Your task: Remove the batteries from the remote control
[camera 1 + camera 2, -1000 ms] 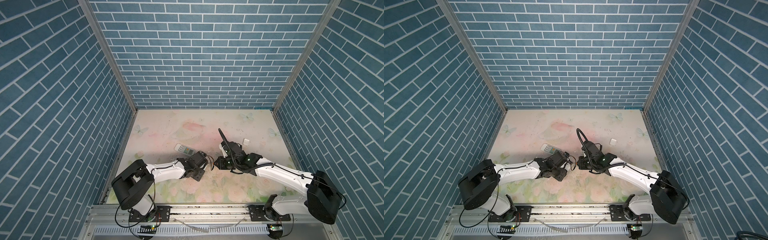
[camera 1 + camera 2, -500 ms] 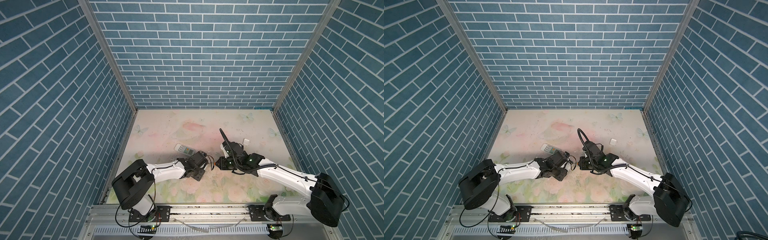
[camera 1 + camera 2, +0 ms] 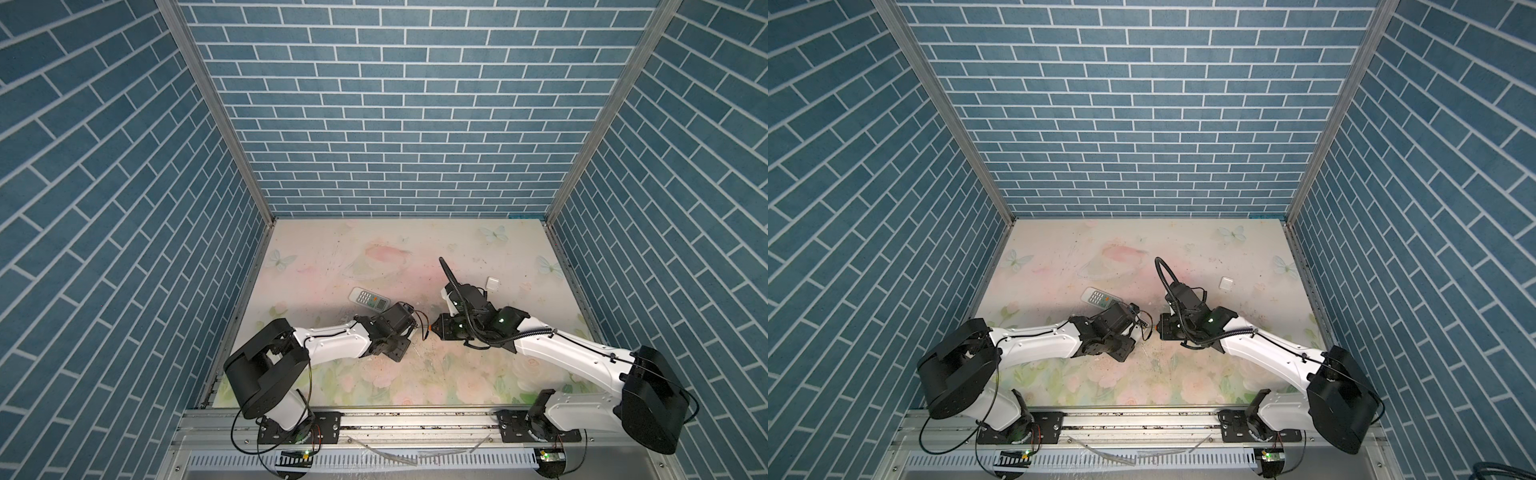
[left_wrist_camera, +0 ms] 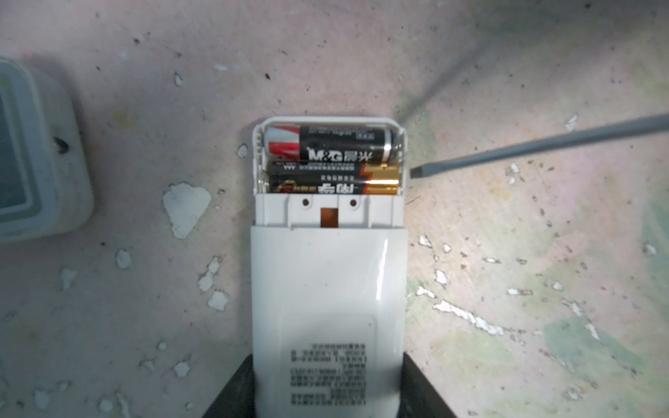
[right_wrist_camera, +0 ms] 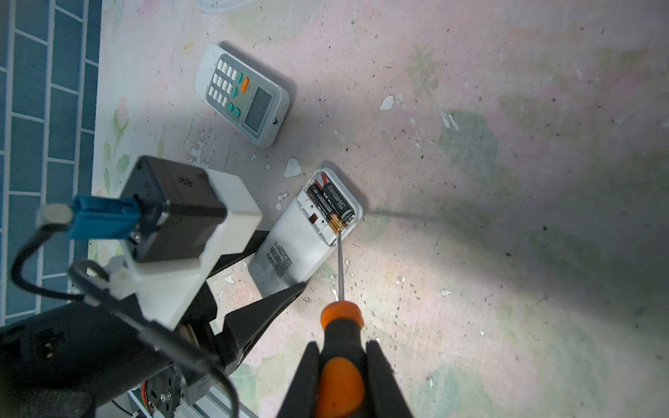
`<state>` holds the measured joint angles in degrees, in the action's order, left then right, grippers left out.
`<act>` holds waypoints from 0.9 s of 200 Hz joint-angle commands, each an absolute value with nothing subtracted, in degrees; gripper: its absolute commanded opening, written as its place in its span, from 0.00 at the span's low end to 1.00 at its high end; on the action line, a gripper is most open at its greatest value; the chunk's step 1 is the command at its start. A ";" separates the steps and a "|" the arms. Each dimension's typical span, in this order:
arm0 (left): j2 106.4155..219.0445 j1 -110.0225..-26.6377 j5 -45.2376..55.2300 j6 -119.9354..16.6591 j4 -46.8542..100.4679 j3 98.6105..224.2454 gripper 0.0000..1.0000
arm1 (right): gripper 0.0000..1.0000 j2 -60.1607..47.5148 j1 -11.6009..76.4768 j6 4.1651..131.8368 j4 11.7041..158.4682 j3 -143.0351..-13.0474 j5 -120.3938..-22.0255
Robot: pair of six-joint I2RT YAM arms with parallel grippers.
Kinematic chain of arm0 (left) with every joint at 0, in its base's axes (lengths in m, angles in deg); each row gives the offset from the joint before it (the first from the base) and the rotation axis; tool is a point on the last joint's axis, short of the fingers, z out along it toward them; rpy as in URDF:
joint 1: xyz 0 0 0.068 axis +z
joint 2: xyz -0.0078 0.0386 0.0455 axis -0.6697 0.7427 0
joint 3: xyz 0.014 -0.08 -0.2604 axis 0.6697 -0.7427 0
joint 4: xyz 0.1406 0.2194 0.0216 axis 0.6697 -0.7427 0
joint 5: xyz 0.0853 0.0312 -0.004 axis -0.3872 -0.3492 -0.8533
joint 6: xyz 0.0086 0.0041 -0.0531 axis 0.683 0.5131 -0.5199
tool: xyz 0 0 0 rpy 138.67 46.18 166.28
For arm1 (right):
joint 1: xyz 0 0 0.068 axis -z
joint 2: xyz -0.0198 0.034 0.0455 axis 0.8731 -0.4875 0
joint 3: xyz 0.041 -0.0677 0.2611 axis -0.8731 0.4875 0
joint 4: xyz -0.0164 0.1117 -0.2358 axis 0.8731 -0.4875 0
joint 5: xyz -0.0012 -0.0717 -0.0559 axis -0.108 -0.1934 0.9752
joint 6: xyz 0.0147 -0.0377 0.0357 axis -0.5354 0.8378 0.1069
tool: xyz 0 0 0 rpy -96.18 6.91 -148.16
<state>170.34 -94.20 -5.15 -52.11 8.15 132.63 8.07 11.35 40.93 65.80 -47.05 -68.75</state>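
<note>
A: Status of the left gripper?

B: Clenched on the white remote control, one finger on each long side, beside the printed label. Held back side up, low over the floral tabletop. Cannot tell whether resting on it.

A: Location of the batteries?

B: Seated in the open compartment at the free end of the held remote. Two visible, side by side, crosswise to the long axis. Nearest the end wall: black with a red-and-white end. Next to it: black with a gold band.

A: Status of the right gripper?

B: Grasping the screwdriver by the orange-and-black handle, both fingers pressed on the grip. Shaft aimed at the compartment. In the left wrist view, flat tip just beside the outer side wall, level with the gold-banded cell. Contact not determinable. In the right wrist view, tip at the rim by the gold end.

A: Relative placement of the grippers?

B: Facing each other near the front middle of the tabletop in both top views.

A: Other items?

B: Second remote control, keypad up, flat on the surface just beyond the left gripper, apart from the held one. Small white square piece, flat beyond the right arm, well apart from both remotes.
</note>
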 commanded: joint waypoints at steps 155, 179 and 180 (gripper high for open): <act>173.57 -94.51 -1.65 -52.37 4.66 129.59 0.25 | 0.00 7.60 12.57 41.49 65.56 -49.36 -66.96; 173.71 -94.49 -1.56 -52.40 4.74 129.59 0.25 | 0.00 7.65 12.60 41.51 65.49 -49.56 -66.97; 173.69 -94.50 -1.56 -52.37 4.74 129.59 0.25 | 0.00 7.65 12.63 41.50 65.50 -49.56 -66.96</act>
<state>170.36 -94.20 -5.15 -52.11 8.54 132.52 6.80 12.20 40.99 65.95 -47.07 -67.99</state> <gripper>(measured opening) 0.569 0.202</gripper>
